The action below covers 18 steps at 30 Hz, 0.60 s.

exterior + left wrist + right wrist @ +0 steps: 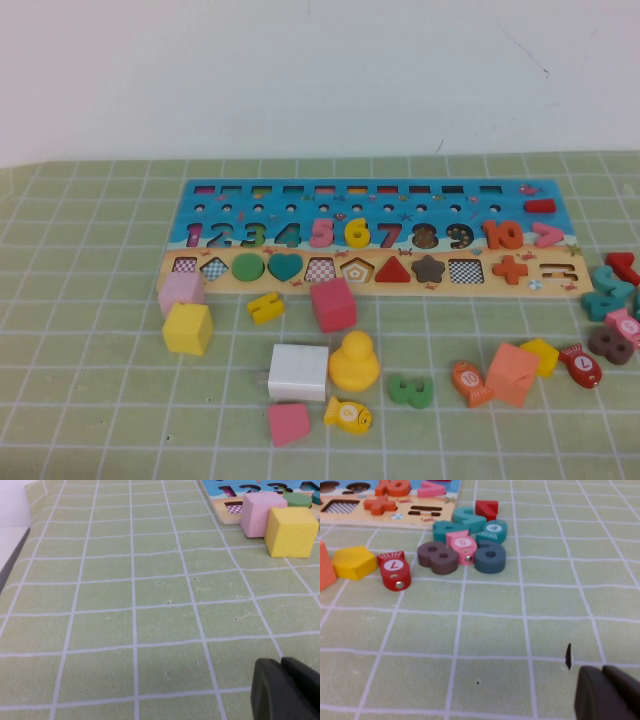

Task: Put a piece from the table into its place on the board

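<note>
Left gripper (281,664) over table (100,580), right gripper (602,671) likewise, many pieces (357,233) in board (560,222)

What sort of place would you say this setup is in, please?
Probably a lab tabletop for robot manipulation trials: a gridded green table against a bare white wall, a children's number board with loose toy pieces, and left gripper and right gripper low over the mat.

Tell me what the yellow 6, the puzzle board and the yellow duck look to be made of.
The yellow 6, seated in the board: probably painted wood, flat and matte. The board: likely printed wood, tan edge showing grain colour. The yellow duck: smooth and rounded, perhaps rubber or plastic; unclear. The left gripper and right gripper sit over the mat.
</note>
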Available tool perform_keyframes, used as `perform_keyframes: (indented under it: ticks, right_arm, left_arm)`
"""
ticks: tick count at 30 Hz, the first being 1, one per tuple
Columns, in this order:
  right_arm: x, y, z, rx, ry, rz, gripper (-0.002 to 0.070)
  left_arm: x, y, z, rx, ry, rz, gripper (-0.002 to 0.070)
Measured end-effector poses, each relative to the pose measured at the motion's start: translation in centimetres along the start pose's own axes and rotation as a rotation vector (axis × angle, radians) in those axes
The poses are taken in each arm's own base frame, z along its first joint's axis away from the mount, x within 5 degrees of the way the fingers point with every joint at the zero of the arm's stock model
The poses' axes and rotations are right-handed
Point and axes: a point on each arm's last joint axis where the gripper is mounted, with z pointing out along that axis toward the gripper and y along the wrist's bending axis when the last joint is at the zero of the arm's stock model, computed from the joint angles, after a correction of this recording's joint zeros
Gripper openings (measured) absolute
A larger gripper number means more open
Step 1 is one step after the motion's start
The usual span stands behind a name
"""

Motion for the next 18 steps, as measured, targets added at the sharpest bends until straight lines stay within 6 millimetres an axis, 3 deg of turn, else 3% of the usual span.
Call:
perform_keyframes:
  ticks: [18]
  right_arm:
    - [-0.03,0.12,0.00,-0.014,-0.003,0.028,-0.0001]
  left_arm:
    - [0.00,0.00,0.00,0.000,0.000,0.000,-0.0002]
